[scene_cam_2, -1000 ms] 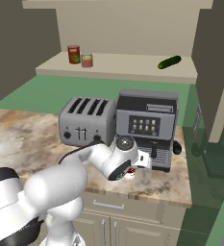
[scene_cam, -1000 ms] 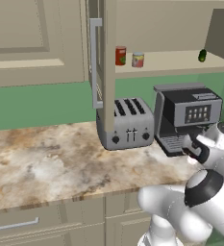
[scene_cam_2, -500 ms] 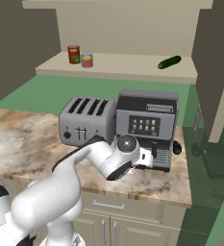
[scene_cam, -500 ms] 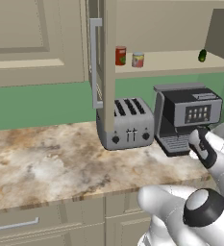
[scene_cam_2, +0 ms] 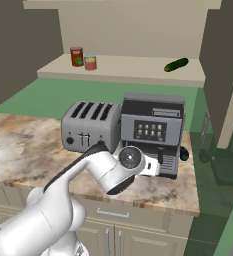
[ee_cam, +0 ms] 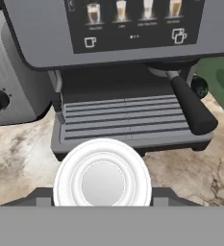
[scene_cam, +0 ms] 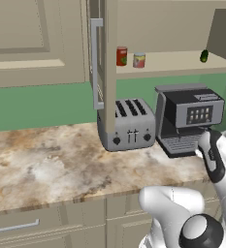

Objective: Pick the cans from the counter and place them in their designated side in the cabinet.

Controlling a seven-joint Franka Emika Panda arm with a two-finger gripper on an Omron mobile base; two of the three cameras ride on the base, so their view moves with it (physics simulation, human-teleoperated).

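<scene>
Toaster (scene_cam: 128,126) beside coffee machine (scene_cam: 189,118)

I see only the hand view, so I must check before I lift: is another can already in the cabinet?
Observer: Yes, a short can stands on the cabinet shelf, beside a taller red can.
Operator: Is the door open?
Observer: Yes, the door, with its bar handle, stands open above the toaster.
Operator: Is anything else on that shelf?
Observer: A small dark green object lies at its other end.
</scene>
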